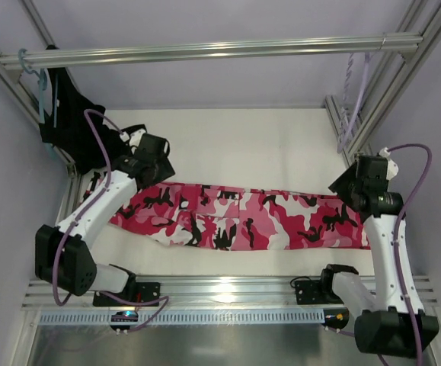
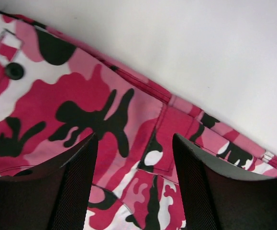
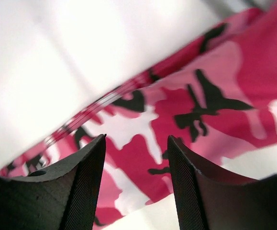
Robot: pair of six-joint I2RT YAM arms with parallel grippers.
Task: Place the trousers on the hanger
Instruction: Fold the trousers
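Long camouflage fabric trousers in pink, crimson, white and black [image 1: 243, 221] lie flat across the white table [image 1: 281, 145], 1 end under each arm, likely for a 2-handed lift. The left gripper [image 2: 136, 158] and right gripper [image 3: 136, 163] hover, jaws apart, gripping nothing. Thin pale-lilac plastic hanger [image 1: 356, 93] hangs at right.

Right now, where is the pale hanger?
Top view, far right: the hanger hangs from the metal rail, beside the right corner post, beyond the trousers.

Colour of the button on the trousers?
Black. The button sits on a white patch of the trousers; clearest in the left wrist view.
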